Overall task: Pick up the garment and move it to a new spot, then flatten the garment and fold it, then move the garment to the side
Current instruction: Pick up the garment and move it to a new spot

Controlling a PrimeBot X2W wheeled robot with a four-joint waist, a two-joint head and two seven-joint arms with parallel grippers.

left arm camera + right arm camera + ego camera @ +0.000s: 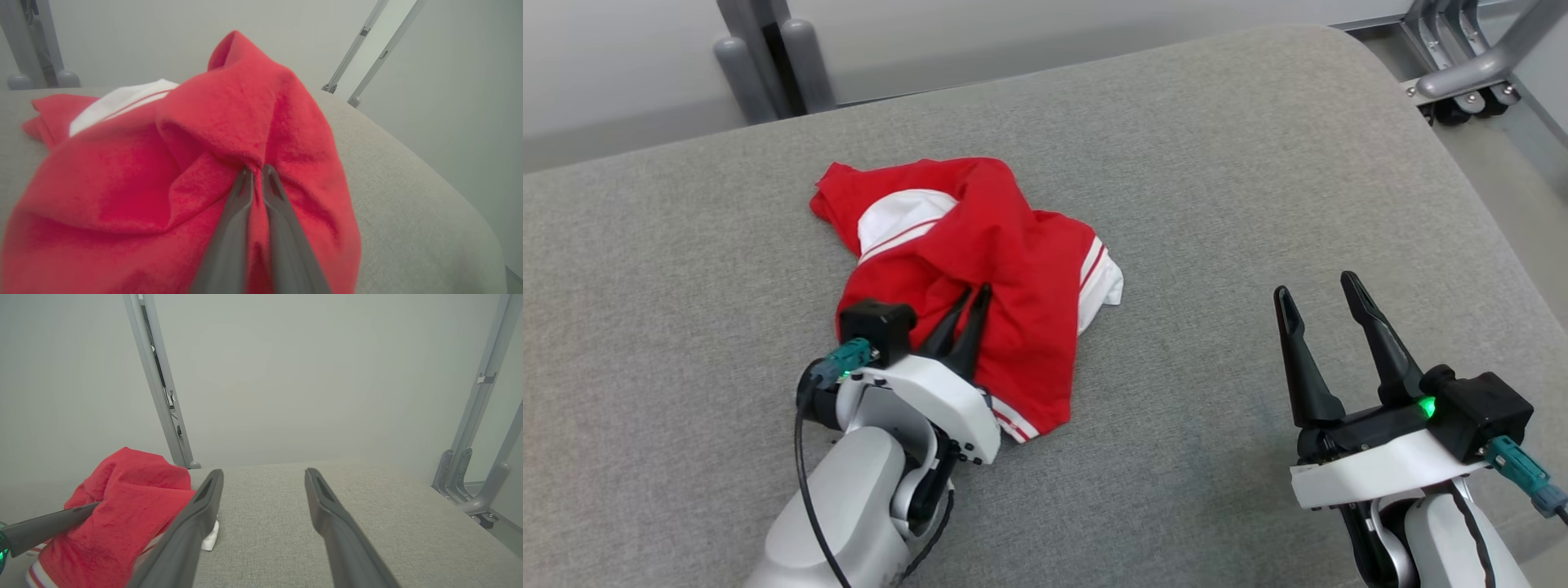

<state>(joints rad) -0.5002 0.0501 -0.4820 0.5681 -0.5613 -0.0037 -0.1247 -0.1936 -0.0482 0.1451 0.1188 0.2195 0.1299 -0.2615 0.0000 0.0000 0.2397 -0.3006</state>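
Pick-up stage, seemingly: with the left hand (977, 291) pressed together, pinched a raised ridge of the crumpled red-and-white garment (1013, 245), heaped left of centre on the grey padded worktop (1217, 163). Farther right, held the right hand (1315, 284) spread and empty, well apart from it. Called next, probably, for a steady lift and carry to a fresh spot.

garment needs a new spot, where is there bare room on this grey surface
Widest bare stretch: the grey surface between the garment and the open right claw, running to the far right edge. Another lies left of the garment. Crowded where the left claw pinches it.
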